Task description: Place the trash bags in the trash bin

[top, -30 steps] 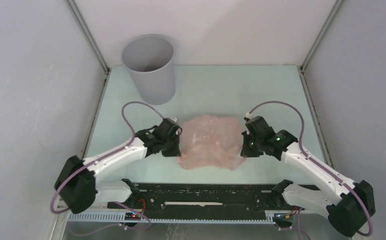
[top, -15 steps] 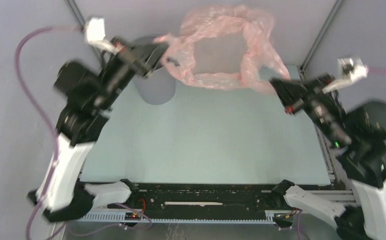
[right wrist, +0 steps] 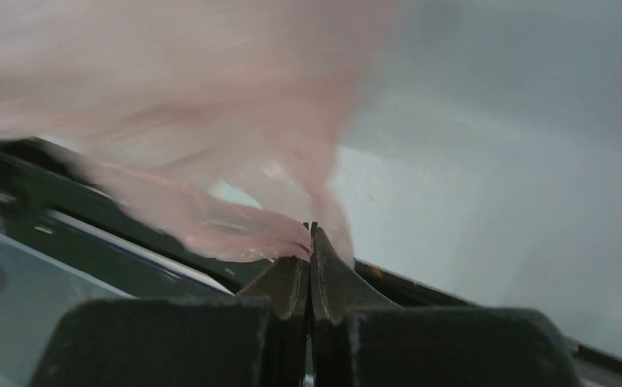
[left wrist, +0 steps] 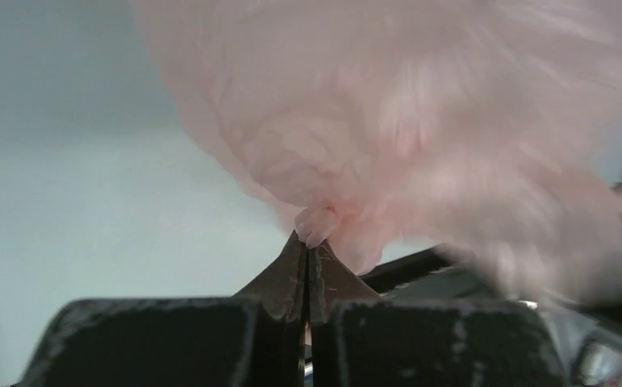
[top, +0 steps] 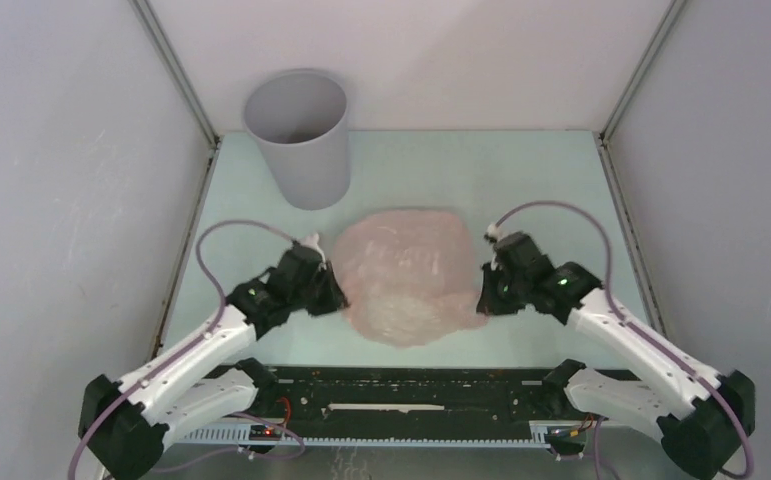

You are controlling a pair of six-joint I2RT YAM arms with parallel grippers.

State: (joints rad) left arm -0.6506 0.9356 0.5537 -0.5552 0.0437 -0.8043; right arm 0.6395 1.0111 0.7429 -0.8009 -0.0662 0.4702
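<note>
From above, you see the pale-pink trash bag (top: pixel 401 285) held puffed up above the table (top: pixel 521 180) between both arms, well apart from the grey trash bin (top: pixel 298 135) at the far left corner. In the left wrist view, your left gripper (left wrist: pixel 307 250) is pinched closed on bag film. In the right wrist view, your right gripper (right wrist: pixel 311 242) clamps a fold of it.

A pale mint-green flat counter (top: pixel 411 170) lies in the middle, closed in by plain grey-white wall panels (top: pixel 51 200) on three sides. Silver metal struts rise at its back corners, one left (top: pixel 176 75), one right (top: pixel 639 70). A black metal rail (top: pixel 411 385) runs along its near edge, with a white slotted cable duct (top: pixel 411 437) just in front of it
</note>
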